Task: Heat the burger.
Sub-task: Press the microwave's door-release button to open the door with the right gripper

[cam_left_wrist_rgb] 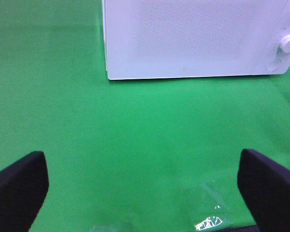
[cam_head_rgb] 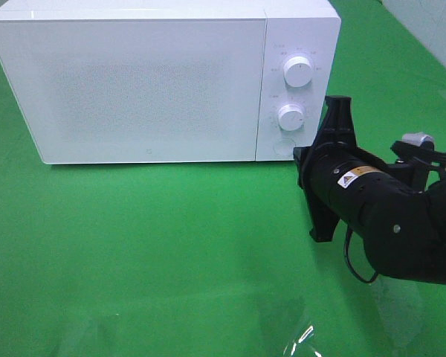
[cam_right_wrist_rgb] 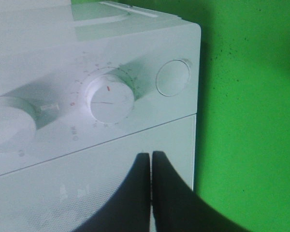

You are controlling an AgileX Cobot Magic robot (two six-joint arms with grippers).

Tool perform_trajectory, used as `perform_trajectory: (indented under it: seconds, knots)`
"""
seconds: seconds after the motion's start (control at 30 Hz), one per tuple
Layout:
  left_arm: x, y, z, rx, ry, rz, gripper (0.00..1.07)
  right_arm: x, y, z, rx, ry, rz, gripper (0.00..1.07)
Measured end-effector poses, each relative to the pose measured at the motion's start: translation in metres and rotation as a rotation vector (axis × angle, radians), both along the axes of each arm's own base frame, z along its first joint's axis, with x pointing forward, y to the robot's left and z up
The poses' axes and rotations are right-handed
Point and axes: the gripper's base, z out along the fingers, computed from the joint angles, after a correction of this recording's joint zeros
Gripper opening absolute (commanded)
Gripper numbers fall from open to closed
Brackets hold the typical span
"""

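The burger is out of view. The white microwave (cam_head_rgb: 134,82) stands at the back of the green table with its door closed; it also shows in the left wrist view (cam_left_wrist_rgb: 193,38) and the right wrist view (cam_right_wrist_rgb: 87,58). My right gripper (cam_head_rgb: 299,158) is shut and empty. Its fingertips (cam_right_wrist_rgb: 157,162) are pressed together close to the microwave's front, by the control panel, near the round button (cam_right_wrist_rgb: 173,77). My left gripper (cam_left_wrist_rgb: 145,193) is wide open and empty over bare cloth in front of the microwave; it is not in the high view.
The control panel has an upper knob (cam_head_rgb: 298,71), a lower knob (cam_head_rgb: 291,117) and a round button (cam_head_rgb: 284,146). A shiny glare patch (cam_head_rgb: 301,338) lies on the green cloth near the front. A pale surface (cam_head_rgb: 431,30) borders the back right corner.
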Motion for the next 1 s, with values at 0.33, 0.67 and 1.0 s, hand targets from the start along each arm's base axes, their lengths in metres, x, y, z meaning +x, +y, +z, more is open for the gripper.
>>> perform_trajectory:
  seconds: [0.33,0.67,1.0]
  knots:
    - [0.000,0.000,0.000,0.000,0.000,0.000,0.99,0.025,0.010,-0.027,0.015,0.037,-0.019,0.00]
    - [0.000,0.000,0.000,0.000,0.000,0.000,0.99,0.050,0.005,-0.034,0.017,0.026,-0.060,0.00]
    - [0.000,0.000,0.000,0.000,0.000,0.000,0.99,0.075,0.007,-0.048,0.011,0.036,-0.068,0.00]
